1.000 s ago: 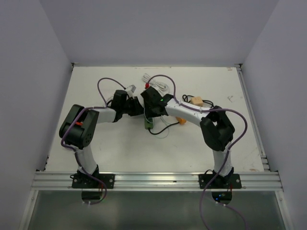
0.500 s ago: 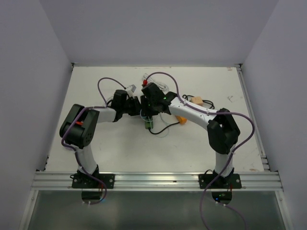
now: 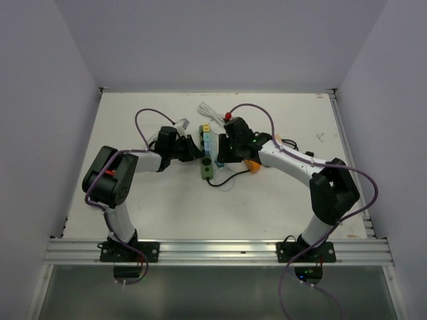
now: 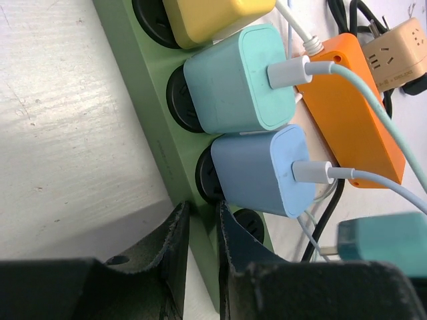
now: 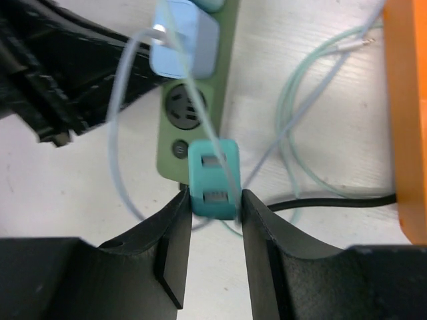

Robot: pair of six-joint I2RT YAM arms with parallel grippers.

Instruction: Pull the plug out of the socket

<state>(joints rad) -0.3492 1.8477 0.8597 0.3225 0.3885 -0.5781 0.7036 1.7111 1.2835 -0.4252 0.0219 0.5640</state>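
The socket is a long green power strip (image 4: pixel 143 100) (image 5: pixel 229 60) (image 3: pixel 207 169) in the middle of the table. My left gripper (image 4: pixel 202 217) (image 3: pixel 195 149) is shut on its long edge, one finger on each side. A yellow plug (image 4: pixel 213 17), a mint plug (image 4: pixel 237 80) and a blue plug (image 4: pixel 263 170) (image 5: pixel 183 43) sit in it. The end socket hole (image 5: pixel 184 107) (image 4: pixel 250 227) is empty. My right gripper (image 5: pixel 215 200) (image 3: pixel 223 153) is shut on the teal plug (image 5: pixel 213 180) (image 4: pixel 383 240). That plug hangs clear of the strip, prongs showing, with its pale cable trailing.
An orange strip (image 4: pixel 353 113) (image 5: pixel 407 120) (image 3: pixel 252 165) lies just right of the green one. A beige adapter (image 4: pixel 393 50) sits beyond it. Thin pale cables (image 5: pixel 300 107) and a black cord (image 5: pixel 327 200) loop on the table between the two strips. A white cable bundle (image 3: pixel 212 111) lies at the back.
My right gripper has moved right, off the green strip, carrying the teal plug out of the end socket. The other plugs now show from above. My left gripper stayed on the strip.
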